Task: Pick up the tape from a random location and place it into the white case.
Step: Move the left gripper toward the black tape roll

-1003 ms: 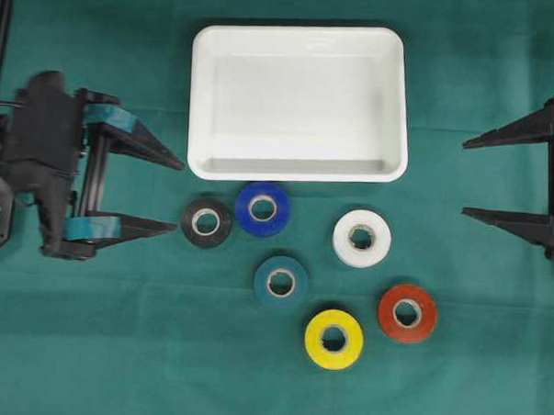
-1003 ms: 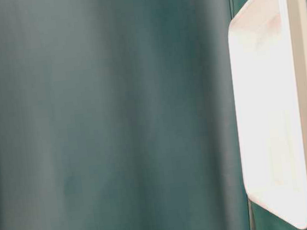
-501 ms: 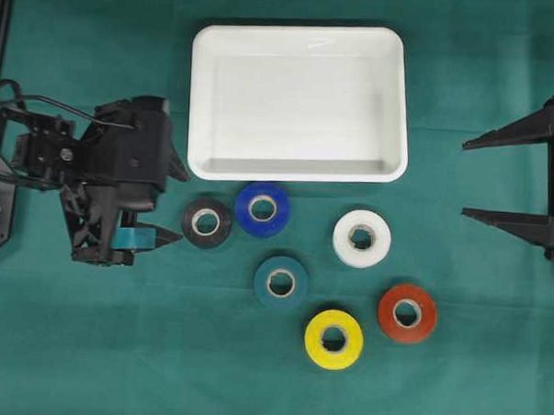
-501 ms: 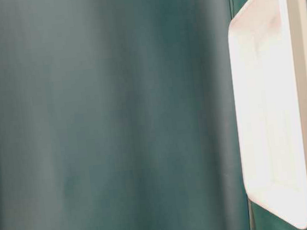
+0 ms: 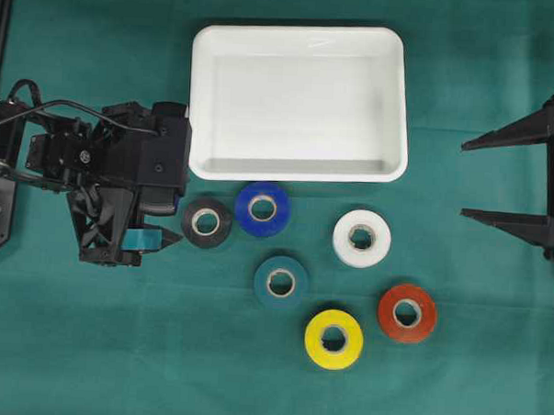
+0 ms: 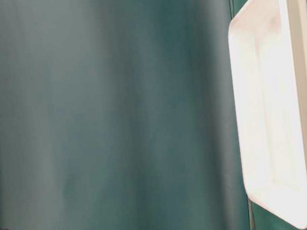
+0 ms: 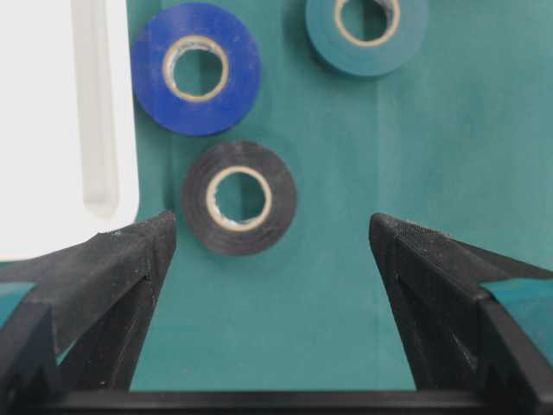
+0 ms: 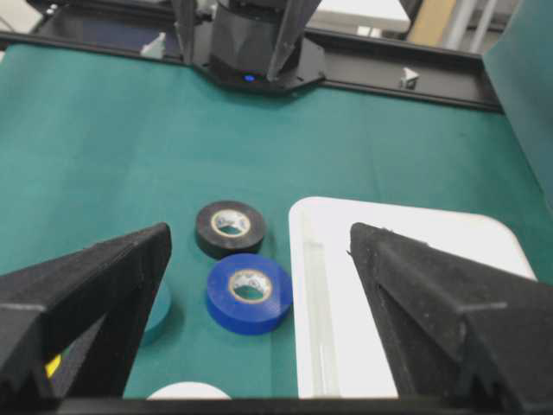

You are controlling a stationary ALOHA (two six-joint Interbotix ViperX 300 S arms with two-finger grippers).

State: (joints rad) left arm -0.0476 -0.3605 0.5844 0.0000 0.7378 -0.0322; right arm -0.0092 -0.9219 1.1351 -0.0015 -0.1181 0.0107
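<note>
case (image 5: 302, 39): white, sitting at the back-middle of the green desk (image 5: 114, 347), nothing in it
black tape (image 5: 206, 223): lying flat just in front of the case's front-left corner, w/ blue tape (image 5: 262, 208) touching or nearly touching its right side
other rolls: teal (image 5: 280, 281), white (image 5: 361, 238), yellow (image 5: 333, 339), red (image 5: 407, 312), all lying flat on the desk, none in the case
left tool (image 7: 272, 229): pointing down, hanging just left of the black tape, jaws gaping wide, not gripping anything; wrist cam is showing black tape btw the fingers (image 7: 130, 255)
right tool (image 5: 471, 176): sitting at the right edge, well apart from the rolls, jaws spread wide, holding nothing
</note>
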